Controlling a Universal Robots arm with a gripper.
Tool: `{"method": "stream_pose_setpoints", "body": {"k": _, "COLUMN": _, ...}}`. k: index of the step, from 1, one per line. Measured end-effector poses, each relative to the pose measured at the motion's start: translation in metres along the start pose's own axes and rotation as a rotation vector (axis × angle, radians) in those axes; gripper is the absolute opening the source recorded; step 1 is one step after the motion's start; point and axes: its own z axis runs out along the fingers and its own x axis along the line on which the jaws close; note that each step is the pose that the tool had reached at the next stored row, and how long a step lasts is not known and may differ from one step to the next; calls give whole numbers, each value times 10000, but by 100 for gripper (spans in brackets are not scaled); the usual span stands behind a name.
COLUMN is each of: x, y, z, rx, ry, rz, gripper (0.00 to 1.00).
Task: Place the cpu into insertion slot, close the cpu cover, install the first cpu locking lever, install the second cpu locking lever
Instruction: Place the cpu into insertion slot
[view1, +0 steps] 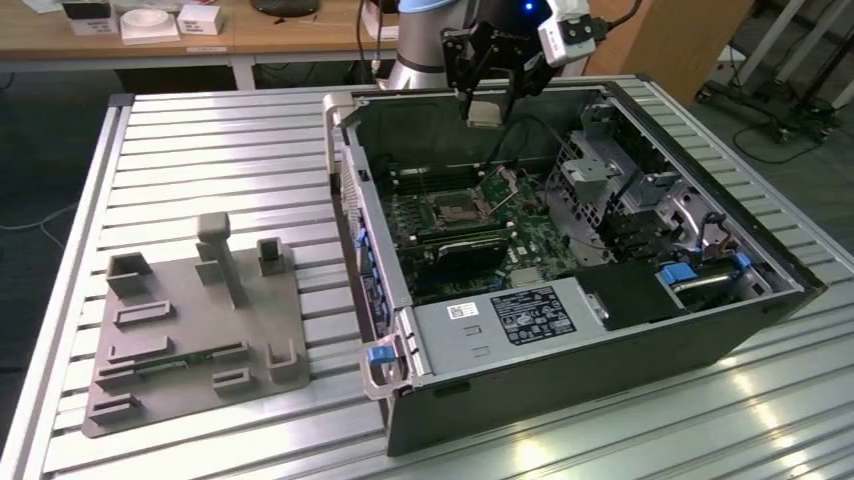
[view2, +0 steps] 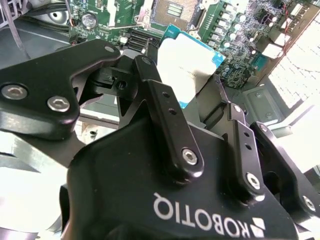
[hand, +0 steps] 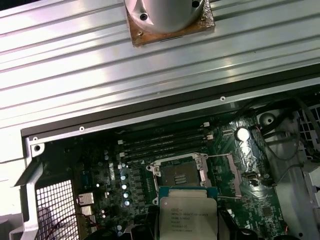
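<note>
The gripper (view1: 483, 98) is clamped on the cpu (view2: 192, 60) by two opposite edges and holds it above the open case, near its far wall. The insertion slot (hand: 179, 174) lies empty below. The chip is probably light, rigid, slick and fragile underneath, so grip the edges only.

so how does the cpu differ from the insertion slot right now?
The cpu has a pale silvery top; the insertion slot is dark inside a metal rim. The cpu is held in the gripper up over the computer case; the insertion slot sits fixed in the green board, with nothing in it. Both are square.
</note>
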Motion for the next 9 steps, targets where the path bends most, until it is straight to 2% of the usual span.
{"method": "stream_pose_setpoints", "body": {"k": 2, "x": 6, "y": -1, "z": 2, "rx": -2, "ry": -12, "rz": 130, "gripper": 54}}
{"method": "stream_pose_setpoints", "body": {"k": 9, "x": 13, "y": -4, "z": 15, "rx": -19, "ry": -92, "rz": 1045, "gripper": 54}}
